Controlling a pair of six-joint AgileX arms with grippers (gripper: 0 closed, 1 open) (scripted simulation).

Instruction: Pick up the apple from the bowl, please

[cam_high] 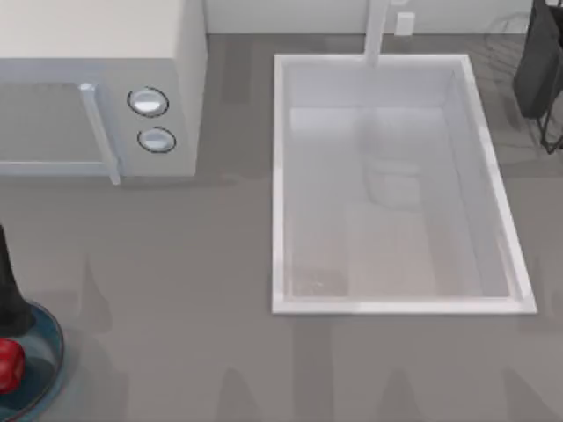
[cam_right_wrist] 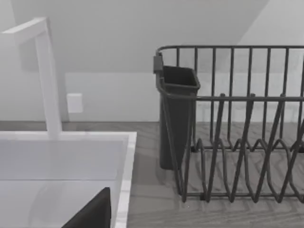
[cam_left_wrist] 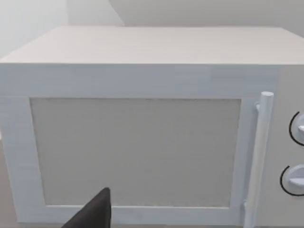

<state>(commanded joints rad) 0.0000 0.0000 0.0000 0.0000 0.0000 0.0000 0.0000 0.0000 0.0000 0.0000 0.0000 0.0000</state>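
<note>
From above, we see the apple [cam_high: 8,364] at the lower left edge of the frame, cut by the border. It lies inside the bowl [cam_high: 51,345], whose dark blue rim curves around it, and only the right part of the bowl is in the frame. A dark piece of our left arm [cam_high: 9,290] stands just above the apple, at the left edge, and it overlaps the upper rim of the bowl. Of the claw on this arm we cannot tell if it is open or closed.

The microwave [cam_high: 106,83] sits at the upper left of the top view, with two round knobs [cam_high: 148,102] beside its door handle [cam_high: 98,132]. The left wrist view gives what the top view does not: the front of the microwave [cam_left_wrist: 137,147] with its grey door window, the upright handle [cam_left_wrist: 260,156] and the knobs at the right border. A dark finger [cam_left_wrist: 95,213] rises from the lower edge of this frame.

The sink [cam_high: 396,185] takes the centre and right of the top view, with the faucet [cam_high: 376,31] at its upper side. At the upper right corner a dark rack [cam_high: 541,70] is partly visible. The right wrist view shows this dish rack [cam_right_wrist: 242,142] from the side, with wire bars and a dark cup holder [cam_right_wrist: 176,118], next to the sink corner [cam_right_wrist: 61,161] and the faucet [cam_right_wrist: 45,76]. A dark finger [cam_right_wrist: 92,213] shows at the lower edge there; for the right claw also we cannot tell its state.
</note>
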